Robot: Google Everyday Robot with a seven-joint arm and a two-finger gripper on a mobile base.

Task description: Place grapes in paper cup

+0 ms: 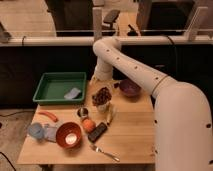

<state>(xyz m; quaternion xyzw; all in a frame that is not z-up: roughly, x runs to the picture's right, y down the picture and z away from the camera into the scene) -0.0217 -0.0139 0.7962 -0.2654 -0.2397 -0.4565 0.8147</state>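
Observation:
The grapes (102, 95), a dark reddish-purple bunch, rest at the mouth of the white paper cup (102, 106), which stands upright on the wooden table (135, 137) near its back middle. My gripper (102, 81) is straight above the grapes at the end of the white arm (135, 67), very close to the bunch. I cannot tell whether it touches them.
A green tray (50, 85) with a grey-blue sponge (73, 93) stands at the back left. A purple bowl (129, 88) is right of the cup. In front are a metal cup (83, 113), an orange (88, 124), a banana (109, 115), an orange bowl (68, 135), a light blue cup (35, 130) and a fork (105, 153).

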